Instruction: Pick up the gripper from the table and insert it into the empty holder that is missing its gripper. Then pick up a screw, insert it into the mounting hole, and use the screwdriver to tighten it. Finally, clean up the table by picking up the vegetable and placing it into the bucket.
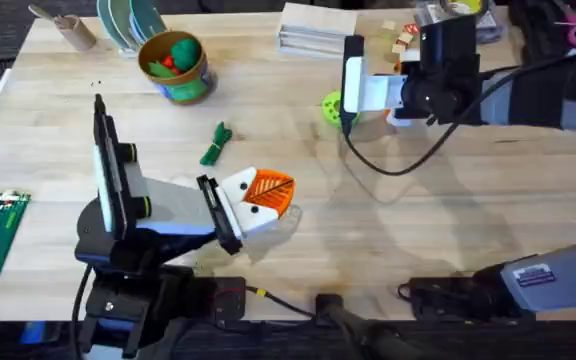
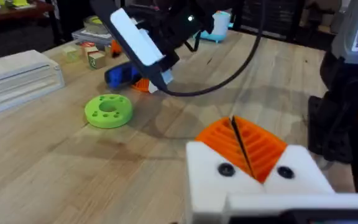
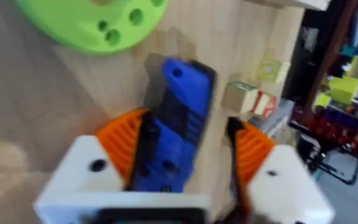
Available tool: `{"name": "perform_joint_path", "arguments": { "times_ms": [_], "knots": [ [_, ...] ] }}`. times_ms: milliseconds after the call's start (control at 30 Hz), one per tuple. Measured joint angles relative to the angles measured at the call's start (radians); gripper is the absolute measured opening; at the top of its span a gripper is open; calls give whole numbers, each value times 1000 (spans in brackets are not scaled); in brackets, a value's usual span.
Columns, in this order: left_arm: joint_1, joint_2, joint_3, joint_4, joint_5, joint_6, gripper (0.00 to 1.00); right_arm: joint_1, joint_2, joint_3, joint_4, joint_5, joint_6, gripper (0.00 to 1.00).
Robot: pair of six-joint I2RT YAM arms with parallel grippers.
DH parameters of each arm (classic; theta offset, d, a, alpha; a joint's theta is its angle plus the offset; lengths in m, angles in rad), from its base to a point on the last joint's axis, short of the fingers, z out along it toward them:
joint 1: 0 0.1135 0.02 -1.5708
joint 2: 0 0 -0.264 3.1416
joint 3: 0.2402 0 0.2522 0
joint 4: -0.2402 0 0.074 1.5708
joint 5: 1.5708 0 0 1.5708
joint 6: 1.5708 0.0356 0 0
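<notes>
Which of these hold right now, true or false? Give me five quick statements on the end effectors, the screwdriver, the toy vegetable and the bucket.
1. The right end effector has the blue screwdriver between its fingers. True.
2. The dark green vegetable lies inside the bucket. False: it lies on the table, apart from the bucket.
3. The left end effector is shut, its orange pads together. True.
4. The green ring sits next to the left arm's base. False: it lies by the right end effector.
5. The bucket has been tipped over. False: it stands upright with toys inside.
</notes>
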Motion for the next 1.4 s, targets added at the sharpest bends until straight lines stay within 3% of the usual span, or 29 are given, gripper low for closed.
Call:
{"name": "perform_joint_path", "arguments": {
  "times_ms": [67,100,400,633,833,900,933,967,1133,1167,1367,1400],
  "knots": [
    [0,0,0,0,0,0,17,1,-2,13,13,6,-3,950],
    [0,0,0,0,0,0,17,1,-6,19,1,6,2,989],
    [0,0,0,0,0,0,17,31,-8,18,-10,78,132,991],
    [0,0,0,0,0,0,26,55,-95,17,-29,109,357,991],
    [0,0,0,0,0,-2,842,56,-239,17,-27,114,634,992],
    [0,0,0,0,0,-3,948,64,-278,17,-27,115,716,992],
    [0,0,0,0,0,-3,956,71,-295,17,-28,116,753,992],
    [0,0,0,0,0,-7,896,82,-314,17,-28,118,790,991],
    [0,0,0,0,-1,-7,140,163,-377,17,-27,118,911,991],
    [0,0,0,1,-2,0,79,184,-382,17,-27,118,923,993],
    [0,0,0,0,-3,-4,950,332,-384,17,-30,118,975,992],
    [0,0,0,0,-3,-3,981,353,-384,17,-31,117,987,992]
  ]
}}
